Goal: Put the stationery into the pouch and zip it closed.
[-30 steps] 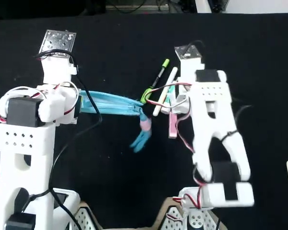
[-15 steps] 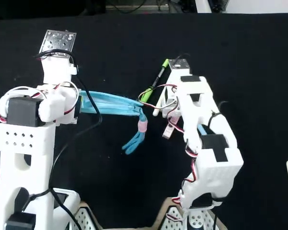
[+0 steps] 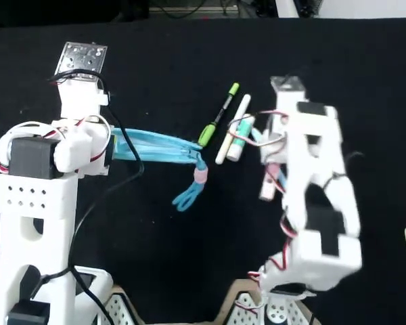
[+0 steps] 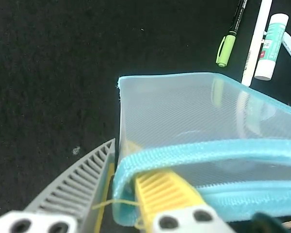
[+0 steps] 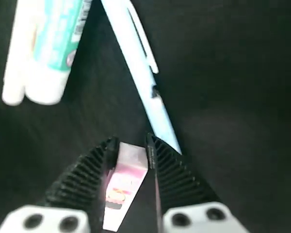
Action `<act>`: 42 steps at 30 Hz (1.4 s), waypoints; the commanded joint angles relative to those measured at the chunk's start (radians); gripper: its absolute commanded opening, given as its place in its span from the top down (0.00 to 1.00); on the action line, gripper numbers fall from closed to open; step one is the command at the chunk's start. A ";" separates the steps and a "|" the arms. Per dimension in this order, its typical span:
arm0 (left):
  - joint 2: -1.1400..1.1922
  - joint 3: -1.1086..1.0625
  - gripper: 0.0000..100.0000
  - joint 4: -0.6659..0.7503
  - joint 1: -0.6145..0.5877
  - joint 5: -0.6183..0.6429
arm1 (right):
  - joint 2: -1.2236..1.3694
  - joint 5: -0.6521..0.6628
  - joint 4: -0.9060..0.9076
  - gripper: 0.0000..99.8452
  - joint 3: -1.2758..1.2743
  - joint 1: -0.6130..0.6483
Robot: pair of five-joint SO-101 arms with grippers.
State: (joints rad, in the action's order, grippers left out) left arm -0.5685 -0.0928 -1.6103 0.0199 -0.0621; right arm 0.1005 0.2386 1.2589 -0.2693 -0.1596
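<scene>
Down-pointing right end effector (image 5: 131,145) pinches pink eraser (image 5: 122,180); left end effector (image 4: 122,162) clamps pouch (image 4: 194,111).

Lab bench; black cloth (image 3: 365,81), cables (image 3: 189,8)

- The right gripper (image 3: 268,177) has swung off toward the right side of the black desk (image 3: 365,81). 0.5 s ago it was leaning in close to the light-blue mesh zip pouch (image 3: 155,145).
- The small pink rectangular eraser (image 3: 267,187) between its jaws has travelled along and now hangs well apart from the pouch.
- The white-and-teal glue stick (image 3: 237,140) and slim white marker (image 3: 231,128), partly covered by the arm before, now lie exposed.
- The pouch's blue looped pull strap (image 3: 188,195) has swung slightly leftward since 1 s ago.
</scene>
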 commanded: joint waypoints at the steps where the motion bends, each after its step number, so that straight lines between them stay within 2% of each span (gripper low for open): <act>1: 0.015 0.002 0.97 0.009 -0.004 0.011 | -0.160 0.143 0.034 0.99 0.002 -0.109; 8: 0.015 -0.001 0.97 0.009 -0.004 0.008 | -0.139 0.506 -0.115 0.99 -0.048 -0.339; 10: 0.015 0.002 0.97 0.009 -0.002 0.008 | -0.090 0.549 -0.158 0.99 -0.077 -0.371; 13: 0.015 0.002 0.97 0.009 -0.002 0.008 | -0.004 0.519 -0.183 0.97 -0.081 -0.413; 18: 0.015 0.002 0.97 0.009 -0.002 0.006 | 0.120 0.437 -0.163 0.84 -0.004 -0.456; 27: 0.015 0.004 0.97 0.009 -0.004 0.006 | 0.257 0.336 0.141 0.87 0.225 -0.460; 33: 0.015 0.004 0.97 0.009 -0.005 0.006 | 0.344 0.245 0.143 0.87 0.225 -0.462; 37: 0.015 0.004 0.97 0.009 -0.004 0.006 | 0.348 0.230 0.107 0.88 0.216 -0.462; 39: 0.015 0.004 0.97 0.009 -0.004 0.006 | 0.346 0.226 0.080 0.91 0.213 -0.462; 41: 0.015 0.004 0.97 0.009 -0.004 0.006 | 0.346 0.224 0.054 1.00 0.217 -0.462; 42: 0.015 0.004 0.97 0.009 -0.005 0.006 | 0.338 0.224 0.052 0.98 0.223 -0.462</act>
State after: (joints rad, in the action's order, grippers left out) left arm -0.5685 -0.0944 -1.6103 0.0199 -0.0621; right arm 0.4488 0.4733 1.3479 -0.0790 -0.6091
